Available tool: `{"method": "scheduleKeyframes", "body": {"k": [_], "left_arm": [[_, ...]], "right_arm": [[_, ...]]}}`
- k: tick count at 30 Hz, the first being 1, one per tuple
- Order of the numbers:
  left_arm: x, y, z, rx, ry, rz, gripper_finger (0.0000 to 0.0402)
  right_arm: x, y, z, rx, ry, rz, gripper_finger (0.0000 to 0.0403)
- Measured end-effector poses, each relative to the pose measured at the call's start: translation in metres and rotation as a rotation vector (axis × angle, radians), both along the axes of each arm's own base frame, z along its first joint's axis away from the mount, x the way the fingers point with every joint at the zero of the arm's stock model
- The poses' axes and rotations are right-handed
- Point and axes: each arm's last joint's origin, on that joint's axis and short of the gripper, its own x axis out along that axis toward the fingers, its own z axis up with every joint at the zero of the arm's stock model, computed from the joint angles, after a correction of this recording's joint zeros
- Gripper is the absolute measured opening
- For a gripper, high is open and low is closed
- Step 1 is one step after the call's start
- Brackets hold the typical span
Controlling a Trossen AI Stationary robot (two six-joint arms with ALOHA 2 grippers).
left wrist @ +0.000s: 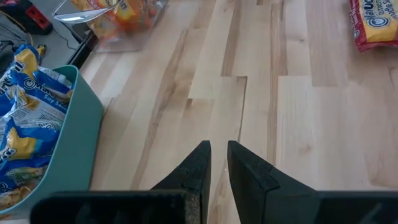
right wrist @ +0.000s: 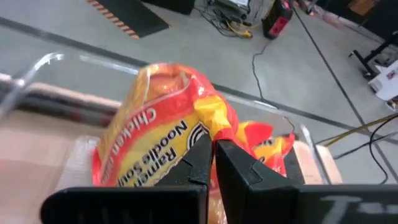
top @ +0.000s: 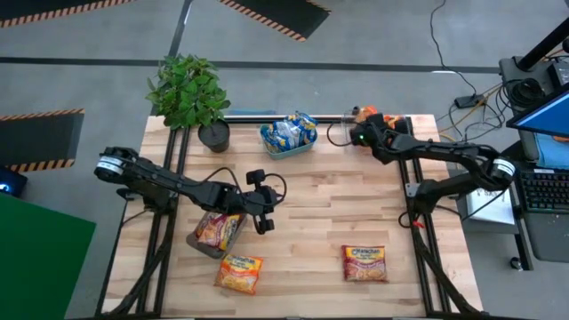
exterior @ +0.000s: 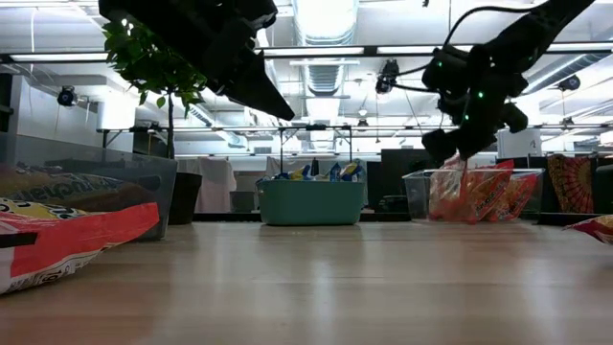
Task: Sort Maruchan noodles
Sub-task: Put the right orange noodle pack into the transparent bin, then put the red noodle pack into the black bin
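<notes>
Far left, at the table's near edge: a clear bin with a red-pink packet lying in it, and just in front of that a loose orange-yellow packet flat on the wood, long axis a little askew to the table's front edge.

Just right of that bin, hanging over bare boards: the left pincer, fingers drawn to a narrow slit, nothing between them. Nearer of the two arms to both loose packets; orange-yellow one toward the front and slightly left of it, close by.

Middle, at the back edge: the teal tray with the blue-and-white packets heaped inside.

Right of centre, near the front: a second loose packet, red-pink, flat, long axis running left to right, well apart from either pincer, though closer to the left one.

Back right: the right pincer clamped tight on the crimped end of an orange-yellow chicken packet, which hangs long axis down from the fingers. Directly beneath, the rear clear bin, a like-coloured packet already inside. Seen from table height, held packet's lower part at about rim level, seemingly inside the walls.

Deciding relation, by judgement: packet straight above its bin, so only an opening of the fingers needed, no sideways travel
</notes>
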Motion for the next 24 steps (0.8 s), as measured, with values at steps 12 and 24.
{"method": "scheduleKeyframes", "body": {"k": [12, 24], "left_arm": [[0.001, 0.000, 0.001, -0.015, -0.024, 0.007, 0.0037], [0.000, -0.005, 0.001, -0.141, -0.053, 0.041, 0.0037]], "right_arm": [[-0.007, 0.019, 0.013, 0.092, -0.054, 0.068, 0.0116], [-0.010, 0.058, 0.075, 0.265, -0.306, 0.327, 0.0199]]}}
